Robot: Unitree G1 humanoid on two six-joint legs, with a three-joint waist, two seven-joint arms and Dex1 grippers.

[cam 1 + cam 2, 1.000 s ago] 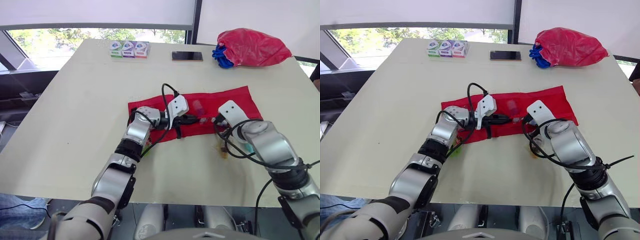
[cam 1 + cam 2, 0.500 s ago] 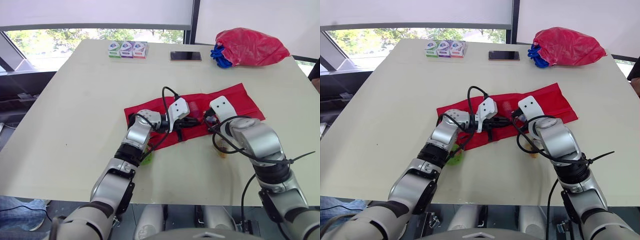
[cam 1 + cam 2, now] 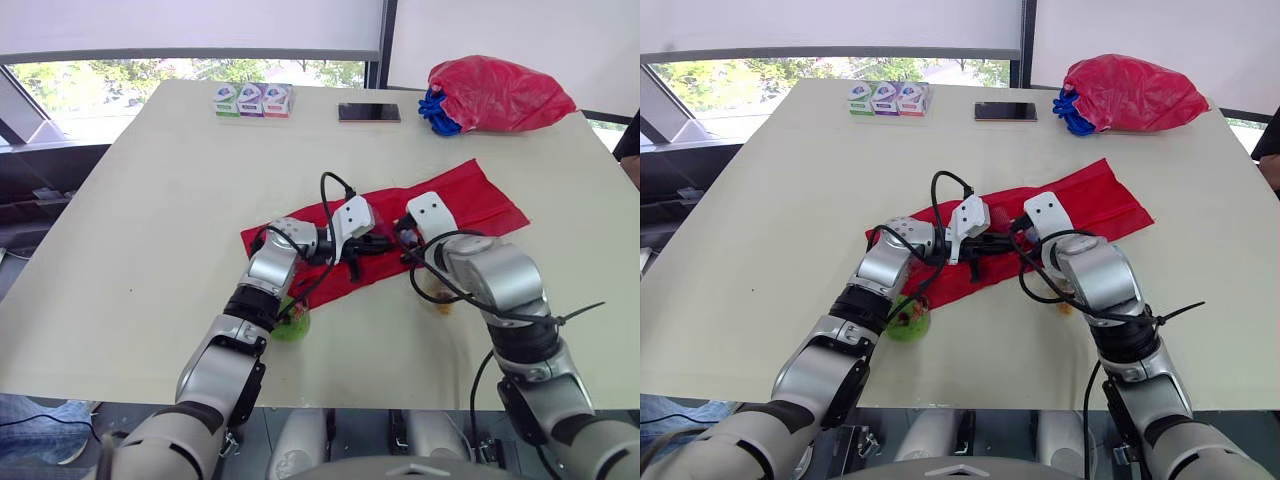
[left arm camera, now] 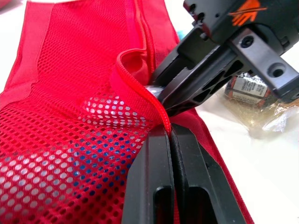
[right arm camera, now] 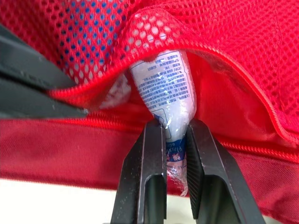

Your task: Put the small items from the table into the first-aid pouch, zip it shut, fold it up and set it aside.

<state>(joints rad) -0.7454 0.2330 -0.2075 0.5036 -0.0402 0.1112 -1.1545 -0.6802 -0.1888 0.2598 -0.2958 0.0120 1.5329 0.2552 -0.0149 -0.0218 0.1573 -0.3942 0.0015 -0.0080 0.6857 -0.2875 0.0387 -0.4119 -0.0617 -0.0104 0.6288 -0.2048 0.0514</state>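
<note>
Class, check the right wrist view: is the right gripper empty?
No, the right gripper pinches a small printed packet at the mouth of the red pouch.

Count of items, by kind:
- pouch, red mesh: 1
- packet, white with print, at the pouch mouth: 1
- green item, loose on the table: 1
- wrapped item, clear wrapper: 1
- boxes, in a row at the far edge: 3
- phone: 1
- bag, red plastic: 1
- blue bundle beside the bag: 1; number of pieces in it not discernible
- table: 1
</note>
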